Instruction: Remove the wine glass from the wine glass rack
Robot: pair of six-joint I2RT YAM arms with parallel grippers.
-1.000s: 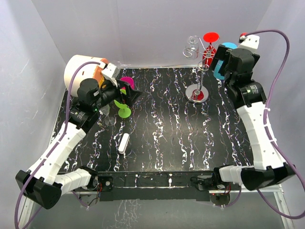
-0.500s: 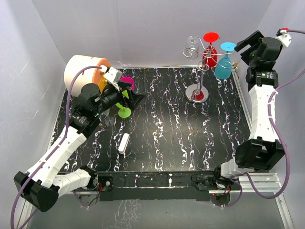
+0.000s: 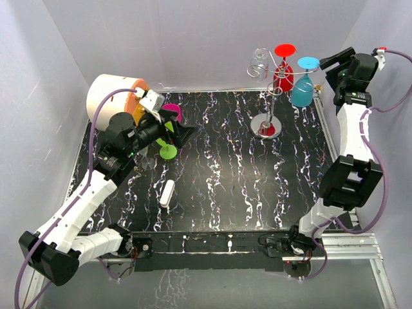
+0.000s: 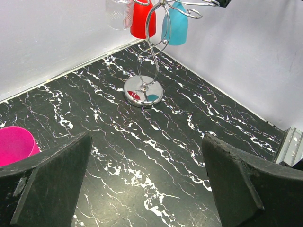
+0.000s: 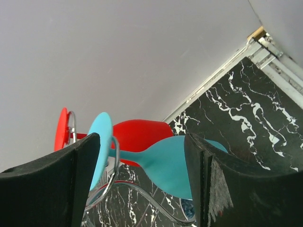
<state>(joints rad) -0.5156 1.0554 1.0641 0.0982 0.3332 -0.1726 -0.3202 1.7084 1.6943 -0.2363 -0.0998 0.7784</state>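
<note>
Right tool (image 5: 141, 142), parted and empty, faces the blue wine glass (image 5: 165, 163) hanging upside down on the rack (image 3: 269, 103) at the counter's (image 3: 225, 180) far right. A sideways pull could topple the rack or knock the red glass (image 3: 282, 76).

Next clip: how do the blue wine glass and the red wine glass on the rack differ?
The blue wine glass is turquoise, the red wine glass bright red. The blue one hangs nearest the right hand; the red one hangs beyond it. In the right wrist view the blue glass's stem lies between the hand's fingers; the red glass sits behind. Both hang bowl-down from the wine glass rack.
</note>
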